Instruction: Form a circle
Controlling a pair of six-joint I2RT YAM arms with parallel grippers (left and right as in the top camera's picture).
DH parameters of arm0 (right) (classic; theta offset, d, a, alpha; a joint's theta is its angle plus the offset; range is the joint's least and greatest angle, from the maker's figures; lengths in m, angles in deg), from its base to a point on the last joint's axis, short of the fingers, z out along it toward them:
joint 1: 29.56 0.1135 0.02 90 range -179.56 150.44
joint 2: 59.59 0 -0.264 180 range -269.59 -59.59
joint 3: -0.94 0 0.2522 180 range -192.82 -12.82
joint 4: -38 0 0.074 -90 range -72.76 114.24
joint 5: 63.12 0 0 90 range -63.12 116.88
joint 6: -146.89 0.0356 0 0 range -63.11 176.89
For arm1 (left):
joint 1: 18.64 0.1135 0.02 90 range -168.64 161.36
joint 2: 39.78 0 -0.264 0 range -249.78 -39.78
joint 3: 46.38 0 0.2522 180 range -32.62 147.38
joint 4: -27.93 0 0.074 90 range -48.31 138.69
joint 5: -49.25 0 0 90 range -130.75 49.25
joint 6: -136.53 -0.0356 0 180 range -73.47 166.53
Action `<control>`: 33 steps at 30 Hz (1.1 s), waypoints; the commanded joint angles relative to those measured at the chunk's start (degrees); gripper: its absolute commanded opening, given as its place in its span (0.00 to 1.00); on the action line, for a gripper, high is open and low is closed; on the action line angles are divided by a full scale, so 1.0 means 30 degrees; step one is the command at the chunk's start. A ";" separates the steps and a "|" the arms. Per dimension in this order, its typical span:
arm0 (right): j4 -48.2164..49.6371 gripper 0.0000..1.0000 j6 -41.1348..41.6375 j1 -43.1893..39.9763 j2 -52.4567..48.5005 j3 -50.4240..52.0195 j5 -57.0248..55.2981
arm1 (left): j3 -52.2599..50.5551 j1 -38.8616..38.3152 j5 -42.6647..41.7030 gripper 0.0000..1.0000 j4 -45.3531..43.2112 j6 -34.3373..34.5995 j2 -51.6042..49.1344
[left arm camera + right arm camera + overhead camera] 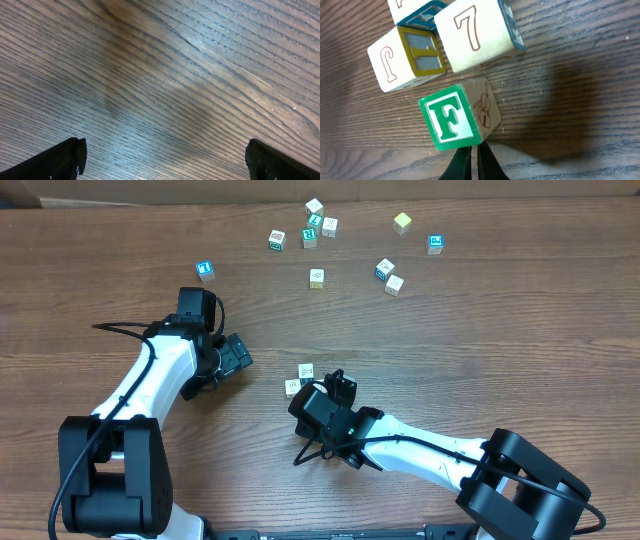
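The circle (300,378) is a small cluster of cream alphabet cubes at mid-table. In the right wrist view it shows as a "J" cube (407,57), a "7" cube (477,32), a partly cropped cube (415,10) behind them and a green "F" cube (452,117) a little apart in front. My right gripper (475,149) is shut, with its tips against the F cube's near bottom edge and nothing held. From overhead, the right gripper (325,385) sits just right of the cluster. My left gripper (237,357) stands wide open over bare wood to the left, and the left gripper (167,160) has nothing between its fingers.
Several loose cubes lie scattered along the far side, among them a blue one (204,270), a yellow one (402,222), another blue one (435,244) and a group around (315,225). The wooden table (500,350) spans the view.
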 commanded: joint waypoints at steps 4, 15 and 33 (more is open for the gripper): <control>-0.0721 0.04 0.0000 0.0087 -0.0036 0.0058 0.0619 | 0.0277 -0.0022 -0.0080 1.00 0.0044 0.0335 -0.0160; -0.0663 0.04 -0.0080 -0.0561 -0.0036 0.0036 0.0539 | 0.0277 -0.0022 -0.0080 1.00 0.0044 0.0335 -0.0160; -0.0066 0.04 -0.1013 -0.0554 -0.0036 0.0022 0.0852 | 0.0277 -0.0022 -0.0080 1.00 0.0044 0.0335 -0.0153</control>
